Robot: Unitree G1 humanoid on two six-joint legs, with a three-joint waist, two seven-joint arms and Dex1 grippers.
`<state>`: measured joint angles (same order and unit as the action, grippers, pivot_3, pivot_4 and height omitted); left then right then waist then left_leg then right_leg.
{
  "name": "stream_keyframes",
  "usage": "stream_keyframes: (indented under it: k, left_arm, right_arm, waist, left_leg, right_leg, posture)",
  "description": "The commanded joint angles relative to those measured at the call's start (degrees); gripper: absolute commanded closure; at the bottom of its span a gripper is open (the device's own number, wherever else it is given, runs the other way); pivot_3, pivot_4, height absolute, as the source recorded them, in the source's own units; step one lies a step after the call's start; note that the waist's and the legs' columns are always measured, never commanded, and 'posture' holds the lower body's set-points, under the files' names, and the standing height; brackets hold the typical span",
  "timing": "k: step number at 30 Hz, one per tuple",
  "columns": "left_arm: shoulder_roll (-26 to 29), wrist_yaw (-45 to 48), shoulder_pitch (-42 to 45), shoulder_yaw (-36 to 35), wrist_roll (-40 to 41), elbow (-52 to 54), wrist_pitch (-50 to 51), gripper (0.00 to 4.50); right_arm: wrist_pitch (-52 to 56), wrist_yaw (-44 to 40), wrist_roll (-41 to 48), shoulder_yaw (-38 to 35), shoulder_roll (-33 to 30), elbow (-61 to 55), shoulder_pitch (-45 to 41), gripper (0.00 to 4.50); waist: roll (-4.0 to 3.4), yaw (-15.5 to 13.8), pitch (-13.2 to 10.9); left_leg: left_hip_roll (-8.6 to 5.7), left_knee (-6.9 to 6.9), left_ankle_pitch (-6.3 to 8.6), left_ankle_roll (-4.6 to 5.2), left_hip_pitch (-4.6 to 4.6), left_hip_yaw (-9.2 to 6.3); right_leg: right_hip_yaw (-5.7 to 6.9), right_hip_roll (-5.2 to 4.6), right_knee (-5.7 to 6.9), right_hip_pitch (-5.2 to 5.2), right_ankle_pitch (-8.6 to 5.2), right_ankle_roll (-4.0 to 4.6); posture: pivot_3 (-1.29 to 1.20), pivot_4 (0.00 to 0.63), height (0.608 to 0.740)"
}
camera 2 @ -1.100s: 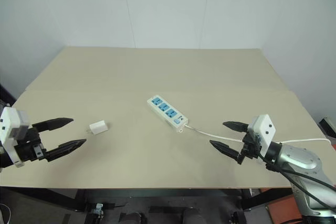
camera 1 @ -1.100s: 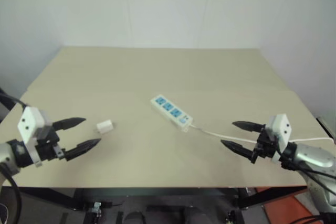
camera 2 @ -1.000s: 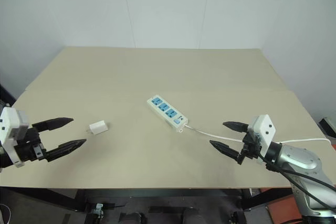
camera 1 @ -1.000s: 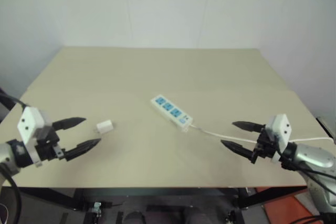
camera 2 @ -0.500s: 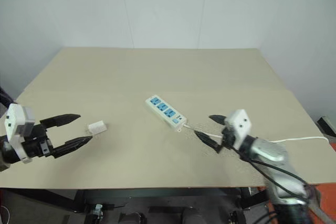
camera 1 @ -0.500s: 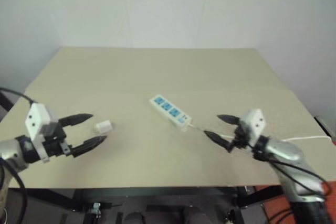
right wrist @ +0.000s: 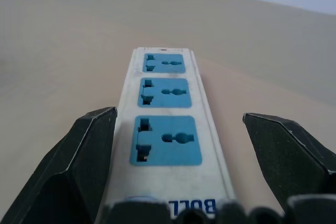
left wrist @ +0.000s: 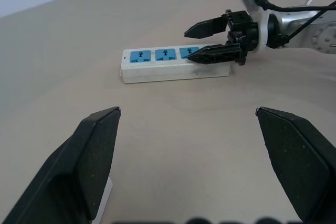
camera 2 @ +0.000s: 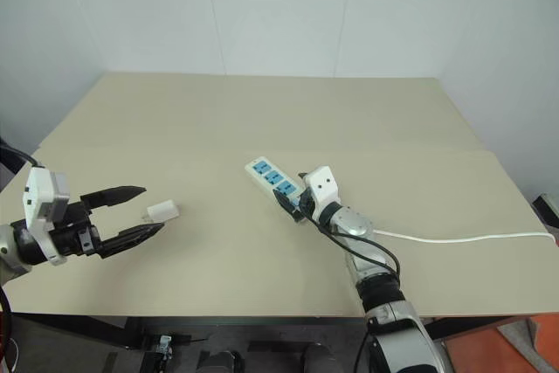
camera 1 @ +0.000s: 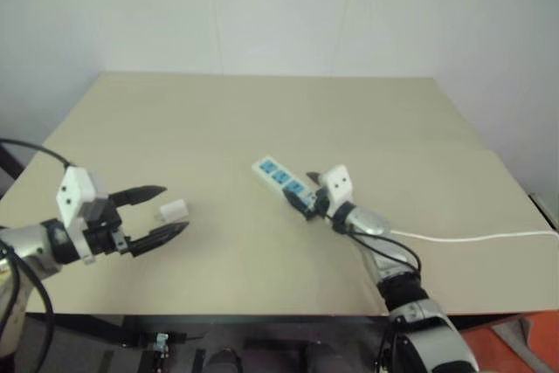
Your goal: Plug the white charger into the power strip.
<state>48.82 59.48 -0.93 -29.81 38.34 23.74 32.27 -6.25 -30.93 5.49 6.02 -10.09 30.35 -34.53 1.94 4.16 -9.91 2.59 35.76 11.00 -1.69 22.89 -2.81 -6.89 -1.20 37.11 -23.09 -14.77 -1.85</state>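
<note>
On your left, the left gripper [camera 2: 131, 214] hangs well above the matte beige desk [camera 2: 218, 120], its two tapered black fingers [camera 2: 120, 193] spread wide apart with nothing between them. A blocky white camera module [camera 2: 42, 195] sits on its wrist. Just beyond the fingertips lies the white charger [camera 2: 162, 211], a small smooth boxy plug lying flat on the desk, apart from both fingers.

Moving right, the power strip [camera 2: 273, 183] rests near the middle of the desk, lying at a slant: a long narrow white plastic bar with rounded edges and three square blue socket faces in a row. The right gripper [camera 2: 295, 198] is at its near end; you see its fingers [left wrist: 216, 54] standing apart, one on either side of the bar, not closed on it. From that end a thin white cord [camera 2: 454, 238] trails across the desk toward its right edge.
</note>
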Motion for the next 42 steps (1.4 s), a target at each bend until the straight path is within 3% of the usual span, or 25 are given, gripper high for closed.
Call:
stream_keyframes:
  k: [1,13,20,26,30,32,38,42]
  left_arm:
    - [0.8,0.2,-0.6,-1.5,0.3,0.7,-1.9,0.00]
    - [0.5,-1.2,-2.3,-2.0,1.4,3.0,-2.2,0.00]
    - [1.2,-1.3,-0.8,-1.0,1.4,2.2,-1.9,0.00]
    - [1.9,-0.9,0.5,-0.3,1.1,1.3,-1.8,0.00]
    - [2.5,-0.4,0.0,-1.2,1.4,1.5,-1.7,0.00]
    - [3.0,-0.1,0.2,-1.5,1.3,1.2,-1.7,0.00]
    - [6.8,-0.9,9.9,2.5,-0.9,-5.1,-1.4,0.00]
    - [13.4,-0.9,23.9,14.0,-9.8,-15.4,-1.6,0.00]
  right_arm:
    - [-2.5,-0.6,-1.5,0.2,-0.3,3.8,0.5,0.04]
    - [2.3,-3.8,1.5,-0.9,-0.8,-7.4,5.7,0.04]
    - [4.7,-3.4,0.9,-0.5,1.0,-2.4,4.0,0.04]
    - [6.5,-2.7,-0.7,0.2,4.0,8.0,-1.7,0.04]
    - [6.2,-5.1,0.1,0.1,4.5,8.0,-1.8,0.95]
    - [5.8,-5.7,0.3,-0.1,4.3,7.0,-1.5,1.08]
    - [0.6,-16.0,3.6,0.0,0.4,-1.4,1.1,1.08]
    - [0.5,-28.2,8.4,0.1,-3.8,-7.7,3.0,1.08]
  waist:
    - [0.00,0.0,0.0]
    - [-0.02,0.1,0.0]
    - [-0.01,0.4,0.0]
    - [0.06,2.4,0.1]
    - [0.05,3.1,0.0]
    - [0.05,3.1,0.0]
    - [0.01,2.4,0.0]
    - [-0.03,1.7,-0.1]
  left_leg:
    - [0.00,0.00,0.00,0.00,-0.04,0.00]
    - [0.02,0.04,-0.02,-0.02,-0.05,0.00]
    - [0.03,0.03,-0.02,-0.02,-0.05,0.01]
    - [0.10,0.05,-0.03,-0.02,-0.30,0.00]
    - [0.24,0.04,-0.02,-0.02,-0.84,-0.02]
    - [0.27,0.03,-0.02,-0.02,-0.83,-0.09]
    - [0.28,0.00,-0.02,-0.02,-0.57,-0.15]
    - [0.24,0.02,-0.02,-0.02,-0.15,-0.13]
  right_leg:
    - [0.00,0.01,0.00,0.02,-0.01,0.00]
    - [-0.03,0.03,0.04,0.00,-0.14,-0.22]
    - [-0.03,0.04,0.03,-0.02,-0.14,-0.21]
    - [-0.05,0.12,0.05,0.16,-0.09,-0.30]
    - [-0.11,0.33,0.04,0.69,-0.10,-0.29]
    - [-0.12,0.40,0.04,0.70,-0.12,-0.28]
    - [-0.04,0.43,0.02,0.50,-0.19,-0.25]
    - [-0.09,0.42,0.03,0.08,-0.19,-0.29]
  posture:
    - [0.00,0.150,0.740]
    - [0.00,0.150,0.740]
    - [0.00,0.150,0.740]
    - [0.00,0.150,0.740]
    - [0.00,0.150,0.740]
    - [0.00,0.150,0.740]
    - [0.00,0.150,0.740]
    - [0.00,0.150,0.740]
